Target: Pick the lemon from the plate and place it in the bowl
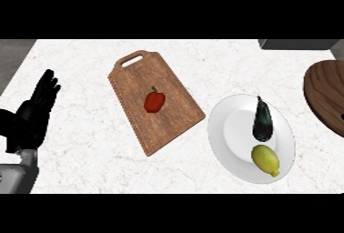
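A yellow lemon (265, 159) lies on the near part of a white plate (230, 129) at the right of the counter. A dark eggplant (262, 119) lies on the same plate, just beyond the lemon. The brown wooden bowl (325, 96) is cut off by the right edge, beyond and to the right of the plate. My left hand (37, 107) rests open at the far left, fingers up, far from the plate. My right hand does not show.
A wooden cutting board (171, 118) with a handle lies in the middle, left of the plate. A red bell pepper (154, 101) sits on it. A dark object (299, 43) shows at the top right corner.
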Robot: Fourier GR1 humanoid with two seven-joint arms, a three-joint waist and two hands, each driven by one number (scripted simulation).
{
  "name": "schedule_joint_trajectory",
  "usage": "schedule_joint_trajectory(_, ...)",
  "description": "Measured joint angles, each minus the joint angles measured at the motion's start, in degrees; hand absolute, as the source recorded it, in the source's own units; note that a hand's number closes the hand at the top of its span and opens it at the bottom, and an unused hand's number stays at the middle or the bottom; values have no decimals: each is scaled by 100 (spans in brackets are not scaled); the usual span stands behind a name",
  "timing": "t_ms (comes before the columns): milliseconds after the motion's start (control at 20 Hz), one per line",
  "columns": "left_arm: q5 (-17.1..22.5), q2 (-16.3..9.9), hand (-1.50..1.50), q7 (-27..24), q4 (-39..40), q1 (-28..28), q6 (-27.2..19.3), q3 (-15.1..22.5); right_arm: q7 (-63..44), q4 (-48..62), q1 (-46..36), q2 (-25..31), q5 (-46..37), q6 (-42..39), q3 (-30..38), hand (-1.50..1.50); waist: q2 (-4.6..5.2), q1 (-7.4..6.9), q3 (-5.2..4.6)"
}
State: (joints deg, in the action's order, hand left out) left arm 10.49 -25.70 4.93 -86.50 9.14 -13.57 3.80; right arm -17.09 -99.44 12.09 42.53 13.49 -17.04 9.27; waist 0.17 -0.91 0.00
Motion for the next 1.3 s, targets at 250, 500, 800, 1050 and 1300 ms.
schedule_joint_trajectory(250, -75, 83, 0, -38, 43, -26, 75, -60, -349, 263, -471, 16, -100, -561, -466, -150, -6, 29, 0)
schedule_joint_trajectory(500, -136, 120, 0, 55, -4, -36, 157, -177, -623, 450, -759, -196, -374, -928, -887, -150, -11, 51, 1)
schedule_joint_trajectory(800, -248, 209, 0, 198, -114, -30, 245, -313, -548, 450, -919, -614, -1353, -596, -1075, -150, -17, 82, 1)
schedule_joint_trajectory(1050, -399, 333, 0, 123, -68, -64, 347, -427, -438, 438, -934, -1004, -2075, -292, -1162, -150, -19, 93, -1)
schedule_joint_trajectory(1300, -515, 464, 0, 229, -165, -71, 450, -561, -541, 328, -830, -1325, -2243, -473, -1158, -150, -20, 99, 1)
